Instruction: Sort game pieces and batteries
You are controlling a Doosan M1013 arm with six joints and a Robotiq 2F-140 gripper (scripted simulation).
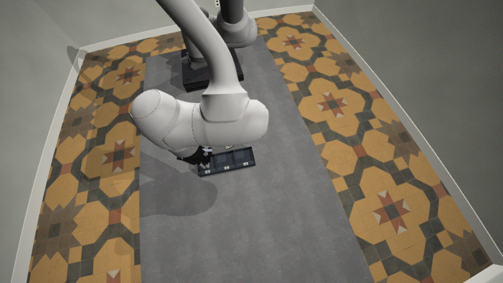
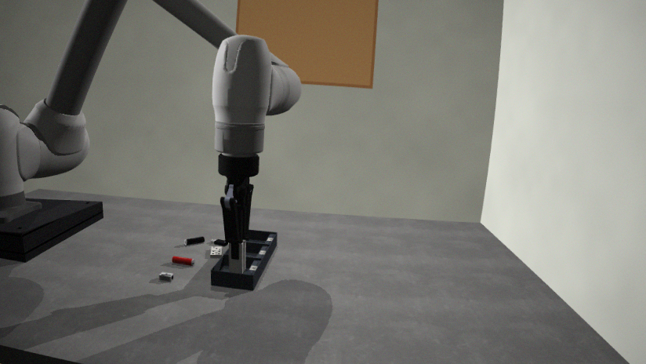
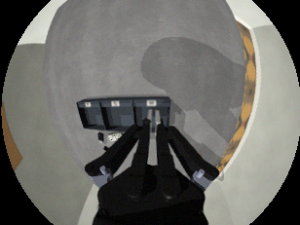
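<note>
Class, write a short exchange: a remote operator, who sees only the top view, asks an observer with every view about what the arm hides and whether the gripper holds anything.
Operator: The arm blocks my view. Any batteries still outside the bins?
Observer: Yes, a red cylinder, likely a battery, lies on the table beside the bins.
Operator: Is the gripper holding anything?
Observer: No; its fingers are slightly apart with nothing between them, tips down in an end bin.
</note>
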